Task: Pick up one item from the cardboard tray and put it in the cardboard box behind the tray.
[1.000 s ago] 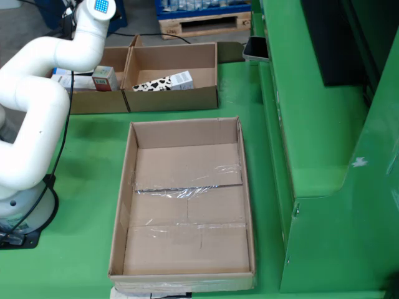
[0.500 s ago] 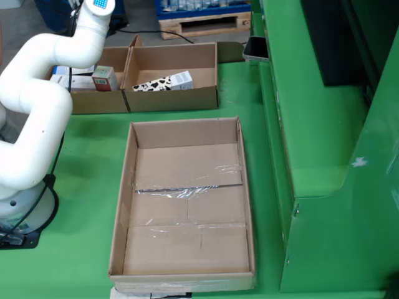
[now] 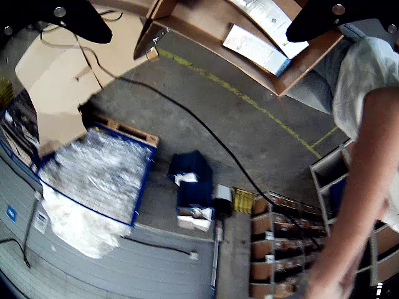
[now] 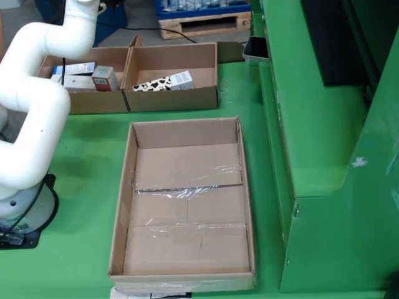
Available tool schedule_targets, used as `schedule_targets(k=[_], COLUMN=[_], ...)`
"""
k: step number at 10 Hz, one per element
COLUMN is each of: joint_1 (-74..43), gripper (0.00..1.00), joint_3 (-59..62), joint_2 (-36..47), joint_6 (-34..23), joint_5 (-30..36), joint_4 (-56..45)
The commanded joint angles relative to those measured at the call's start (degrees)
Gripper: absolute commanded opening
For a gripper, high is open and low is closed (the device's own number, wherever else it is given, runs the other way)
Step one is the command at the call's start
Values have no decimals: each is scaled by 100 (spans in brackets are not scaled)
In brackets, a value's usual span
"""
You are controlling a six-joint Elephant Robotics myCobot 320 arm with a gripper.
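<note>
The arm (image 4: 37, 93) has swung up past the boxes (image 4: 131, 78); the tray (image 4: 187, 205) is empty. Gripper (image 3: 193, 18) fingers wide apart, holding nothing.

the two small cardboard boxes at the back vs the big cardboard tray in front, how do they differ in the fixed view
The two small cardboard boxes sit side by side behind and hold cartons: a cow-patterned carton in the right one, several white ones in the left. The large flat cardboard tray in front is one long compartment, holds no items, and shows clear tape across its floor. All are open-topped brown cardboard on the green table.
</note>
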Motion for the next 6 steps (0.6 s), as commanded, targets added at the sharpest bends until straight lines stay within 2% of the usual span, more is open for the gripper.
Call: schedule_targets(k=[1,4,5,6], joint_1=[55,285,285,503], gripper=[100,100,100,100], joint_3=[140,140,140,140], joint_2=[337,630,630,766], joint_6=[129,285,285,460], joint_5=[-330,-977,-977,-1704], joint_4=[124,195,195,358])
